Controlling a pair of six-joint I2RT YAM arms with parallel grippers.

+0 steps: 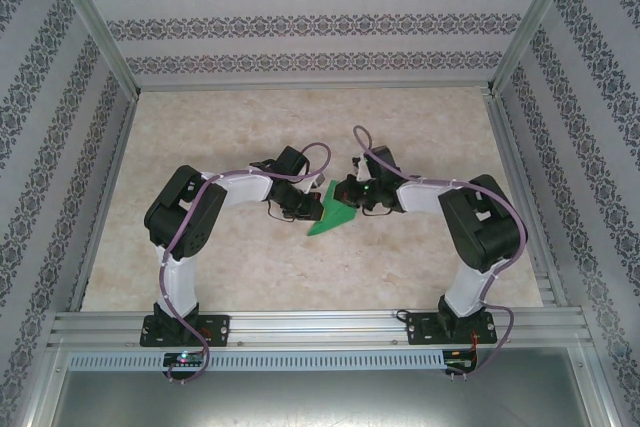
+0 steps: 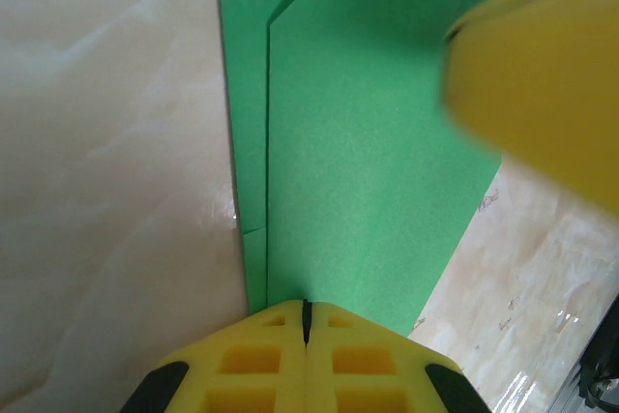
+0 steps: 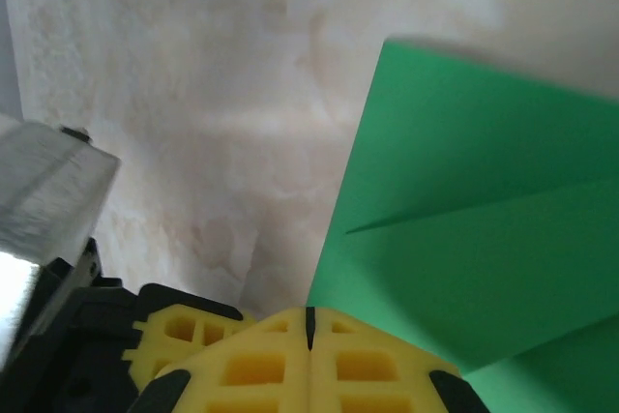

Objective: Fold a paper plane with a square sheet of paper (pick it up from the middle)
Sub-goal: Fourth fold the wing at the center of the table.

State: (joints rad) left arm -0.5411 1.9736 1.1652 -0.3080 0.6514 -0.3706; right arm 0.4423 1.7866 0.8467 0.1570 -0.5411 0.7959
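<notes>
Lying part-folded near the middle of the pale marbled table [image 1: 250,277], the bright green sheet of paper [image 1: 330,215] shows a pointed, wedge-like outline from above. In the left wrist view one flap's edge runs alongside a long straight edge, and in the right wrist view a shallow crease fans out across it. The left gripper [image 2: 306,314] meets the sheet from one side, yellow fingers [image 2: 256,360] clenched together and tips at the paper's near edge. The right gripper [image 3: 309,318] faces it from the other side, likewise pressed tight, with the sheet's corner just beside its tips. Whether either pincer has a layer nipped in its grip cannot be told. The folding looks roughly midway, well short of a slim dart. The risk from here is slippage. Thin paper slides easily on a smooth top, so a push from one closed tip while the other fails to pin the sheet could skew the crease or crumple a flap.
</notes>
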